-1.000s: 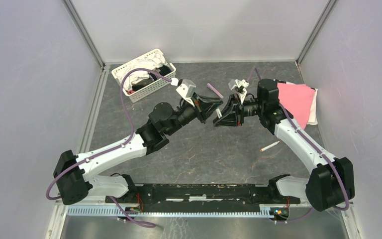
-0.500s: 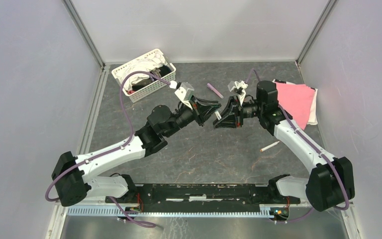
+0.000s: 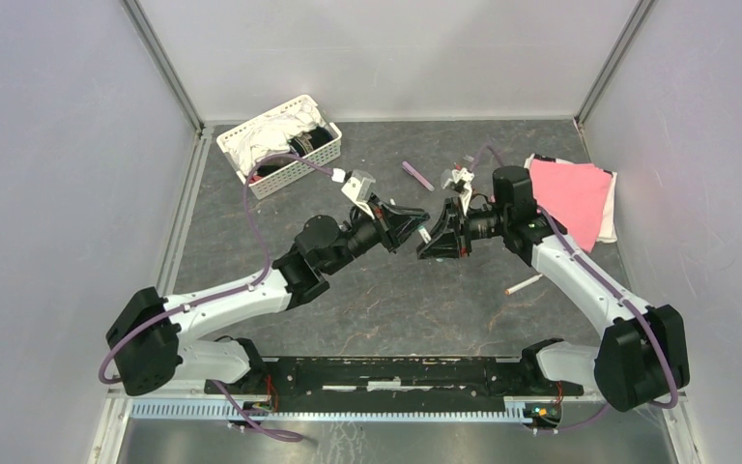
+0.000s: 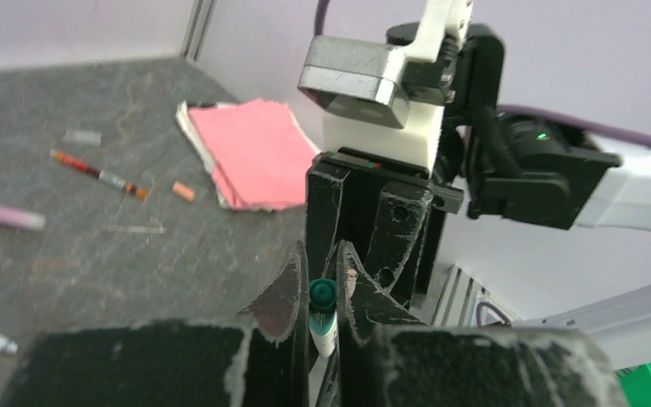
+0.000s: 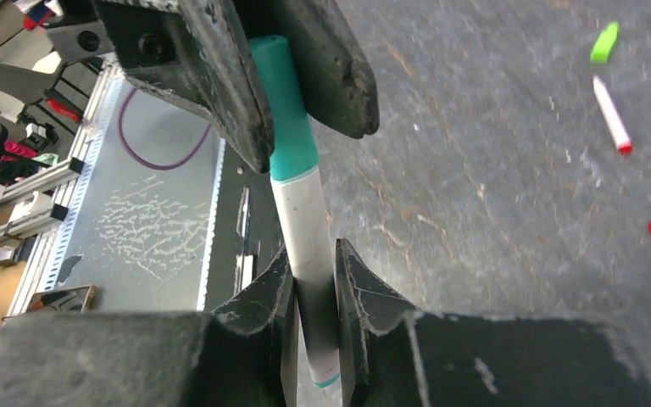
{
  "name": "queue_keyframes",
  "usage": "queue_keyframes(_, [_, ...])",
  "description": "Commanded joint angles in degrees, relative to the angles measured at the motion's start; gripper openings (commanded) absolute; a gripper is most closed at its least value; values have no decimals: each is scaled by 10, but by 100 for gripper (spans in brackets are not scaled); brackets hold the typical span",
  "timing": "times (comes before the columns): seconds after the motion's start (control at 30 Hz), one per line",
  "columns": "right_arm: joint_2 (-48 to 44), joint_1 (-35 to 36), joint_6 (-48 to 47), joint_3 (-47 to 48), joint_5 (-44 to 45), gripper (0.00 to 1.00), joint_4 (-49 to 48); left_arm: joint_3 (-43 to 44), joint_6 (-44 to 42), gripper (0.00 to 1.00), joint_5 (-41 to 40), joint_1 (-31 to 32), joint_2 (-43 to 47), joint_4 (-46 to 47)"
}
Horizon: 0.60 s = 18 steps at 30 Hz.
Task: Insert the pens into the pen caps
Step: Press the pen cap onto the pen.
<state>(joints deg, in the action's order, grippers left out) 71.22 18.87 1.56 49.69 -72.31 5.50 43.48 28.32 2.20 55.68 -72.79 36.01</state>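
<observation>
Grey table [image 3: 396, 300]; basket [image 3: 280, 145], pink cloth [image 3: 575, 198], purple pen [image 3: 416, 175], white pen [image 3: 524, 284]

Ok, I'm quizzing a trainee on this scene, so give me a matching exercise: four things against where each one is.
Things: 1 teal cap; 2 teal pen; 3 pink cloth; 4 white basket.
Places: A far left corner of the table; B in the right fingers; C in the left fingers; D far right side of the table.
Pairs: 1-C; 2-B; 3-D; 4-A.
</observation>
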Motion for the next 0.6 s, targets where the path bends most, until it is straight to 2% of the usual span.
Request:
queue_keyframes(0.0, [-26, -14, -28, 120, 190, 0, -139, -97, 107, 2, 277, 115, -79, -411])
queue_keyframes(0.1, [-27, -14, 20, 98, 164, 0, -186, -67, 88, 2, 230, 131, -98, -463])
queue_keyframes(0.17, [-27, -13, 84, 65, 134, 0, -268, -57, 76, 2, 224, 138, -92, -445])
queue_keyframes(0.23, [-25, -11, 185, 18, 106, 0, -397, -62, 69, 2, 244, 144, -75, -373])
queue_keyframes(0.3, [-23, -9, 254, -12, 86, 0, -492, -88, 96, 2, 303, 142, -70, -259])
queue_keyframes(0.33, [-23, -7, 284, -25, 83, 0, -537, -96, 116, 2, 329, 142, -77, -217])
queue_keyframes(0.37, [-24, -4, 288, -28, 82, 0, -542, -99, 131, 2, 347, 141, -86, -189])
queue_keyframes(0.43, [-29, -3, 213, -8, 97, 0, -436, -105, 148, 2, 366, 141, -95, -176])
queue_keyframes(0.5, [-33, -3, 76, 40, 146, 0, -245, -104, 137, 2, 355, 139, -86, -220])
queue_keyframes(0.57, [-35, -5, 43, 43, 171, 0, -213, -102, 120, 2, 331, 134, -72, -280])
